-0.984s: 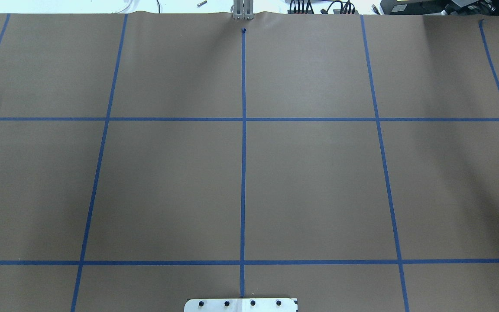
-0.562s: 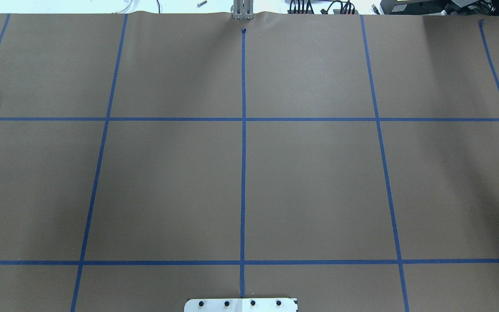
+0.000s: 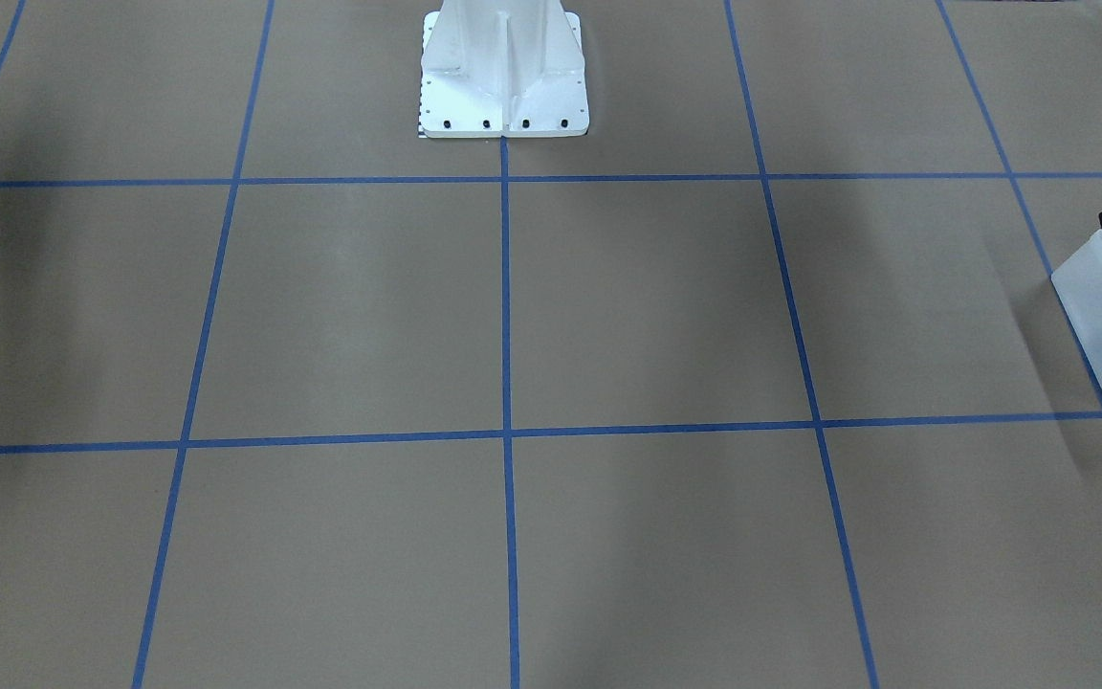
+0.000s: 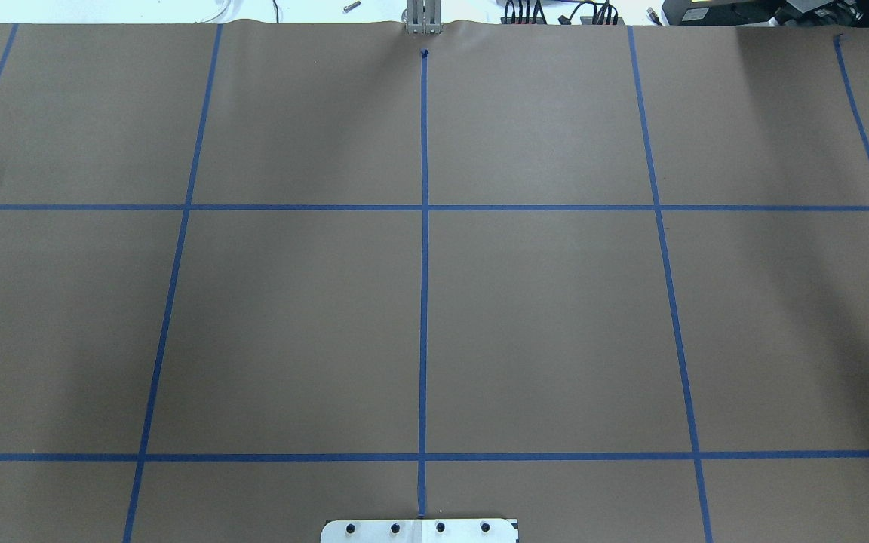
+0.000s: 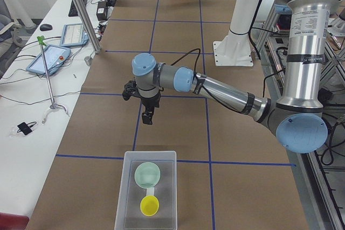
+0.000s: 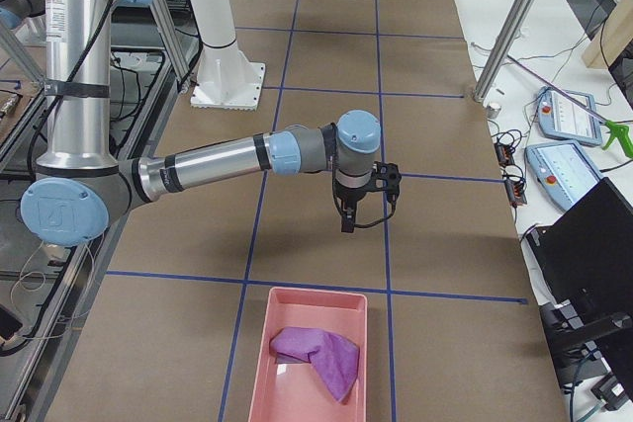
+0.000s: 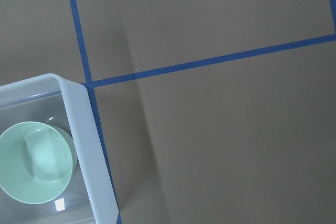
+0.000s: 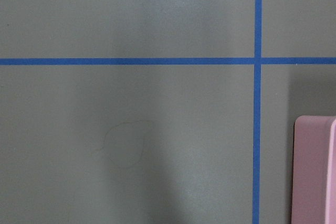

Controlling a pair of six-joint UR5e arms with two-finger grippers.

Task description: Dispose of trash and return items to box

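Observation:
The frosted-white box (image 5: 121,197) stands on the brown paper near the table's left end. The mint-green bowl (image 5: 147,174) and the yellow cup (image 5: 149,205) lie inside it. The left wrist view shows the box's wall (image 7: 86,140) and the bowl (image 7: 35,162). The front-facing view shows the box's corner (image 3: 1096,306). My left gripper (image 5: 146,118) hangs above the table just beyond the box, nothing visible in it. My right gripper (image 6: 346,224) hangs above the table before a pink tray. I cannot tell whether either is open or shut.
A pink tray (image 6: 261,343) with a purple cloth (image 6: 318,355) stands at the table's right end; its corner shows in the right wrist view (image 8: 315,171). The white robot base (image 3: 503,67) stands at mid-table. Blue tape lines grid the brown paper.

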